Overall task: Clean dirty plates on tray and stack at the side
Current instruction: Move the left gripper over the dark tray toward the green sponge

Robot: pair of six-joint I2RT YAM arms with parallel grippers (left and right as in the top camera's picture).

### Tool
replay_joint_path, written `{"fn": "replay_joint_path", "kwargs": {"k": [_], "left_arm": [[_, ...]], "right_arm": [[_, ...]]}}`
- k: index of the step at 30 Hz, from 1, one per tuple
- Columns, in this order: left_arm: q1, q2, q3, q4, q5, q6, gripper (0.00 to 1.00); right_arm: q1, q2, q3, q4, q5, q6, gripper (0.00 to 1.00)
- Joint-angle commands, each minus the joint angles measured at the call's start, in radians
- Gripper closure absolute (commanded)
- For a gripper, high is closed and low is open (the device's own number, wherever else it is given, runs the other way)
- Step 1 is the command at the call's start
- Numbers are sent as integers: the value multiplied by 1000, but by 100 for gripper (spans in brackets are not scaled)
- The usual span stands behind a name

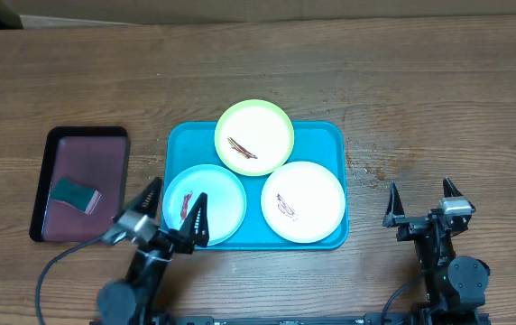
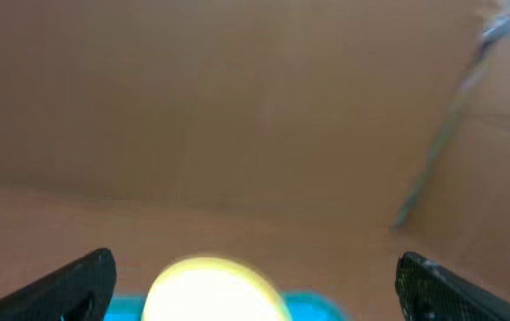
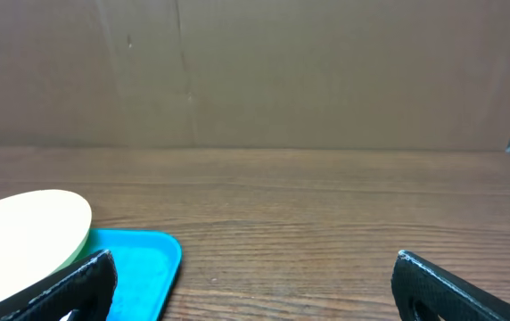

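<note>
A turquoise tray (image 1: 330, 135) holds three plates with reddish-brown smears: lime green (image 1: 254, 135) at the back, light blue (image 1: 217, 203) front left, white (image 1: 303, 200) front right. My left gripper (image 1: 175, 212) is open and empty over the tray's front-left edge, its right finger above the blue plate. In the left wrist view my fingers (image 2: 255, 285) frame a blurred green plate (image 2: 215, 290). My right gripper (image 1: 423, 203) is open and empty, right of the tray. In the right wrist view my fingers (image 3: 255, 285) frame bare table, with the tray corner (image 3: 148, 259) and a plate (image 3: 28, 232) at left.
A dark maroon, black-rimmed tray (image 1: 78, 158) lies left of the turquoise tray with a green sponge (image 1: 76, 194) on it. The table is brown wood. A cardboard wall (image 3: 255, 71) stands behind it.
</note>
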Motion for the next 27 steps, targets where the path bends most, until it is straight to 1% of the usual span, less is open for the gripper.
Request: {"fn": "replay_joint_path", "kwargs": {"k": [1,2,3,5,6,8,10,14,17,19,21,23,24,26,27], "left_arm": [[-6,-11,31,140,42,113,0],[-6,-10,57,124,26,171,0],[-6,-9,94,74,-4,226,0],[-6,11,206,-119,-126,303,0],[-6,44,295,-268,-229,312,0],[-6,121,423,-478,-335,288,0],[-6,222,526,-635,-401,274,0],[-6,477,710,-865,-478,278,0],[-6,642,816,-954,-433,277,0],[-6,729,864,-983,-397,298,0],[-3,801,903,-992,-405,287,1],[13,868,938,-1009,-451,208,0],[32,907,958,-1028,-494,145,0],[92,973,991,-1077,-569,21,0],[131,1000,1003,-1096,-584,-30,0]], "right_arm": [[-2,-7,-10,6,3,-1,0],[-2,-7,-10,6,3,-1,0],[-2,-7,-10,6,3,-1,0],[-2,-7,-10,6,3,-1,0],[-2,-7,-10,6,3,-1,0],[-2,-7,-10,6,3,-1,0],[-2,-7,-10,6,3,-1,0],[-2,-7,-10,6,3,-1,0],[-2,-7,-10,6,3,-1,0],[-2,-7,-10,6,3,-1,0],[-2,-7,-10,6,3,0,0],[-2,-7,-10,6,3,-1,0],[-2,-7,-10,6,3,-1,0],[-2,-7,-10,6,3,-1,0],[-2,-7,-10,6,3,-1,0]]}}
